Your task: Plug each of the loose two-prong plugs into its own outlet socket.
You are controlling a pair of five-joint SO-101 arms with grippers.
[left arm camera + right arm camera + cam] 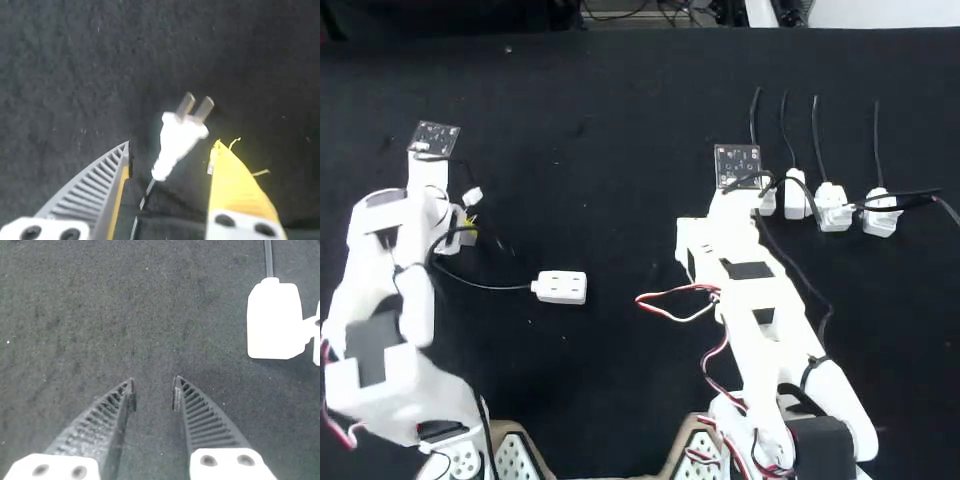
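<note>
our left gripper [171, 146] hangs open around the plug [181, 134] at mid-frame, right gripper [153, 382] open and empty, and we fear a skewed pinch twisting the prongs [195, 106] off line.

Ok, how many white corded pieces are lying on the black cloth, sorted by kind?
loose two-prong plug: 1
socket block lying alone at mid-table: 1
corded white pieces in the far row, plug or socket unclear: 4
Total: 6
</note>
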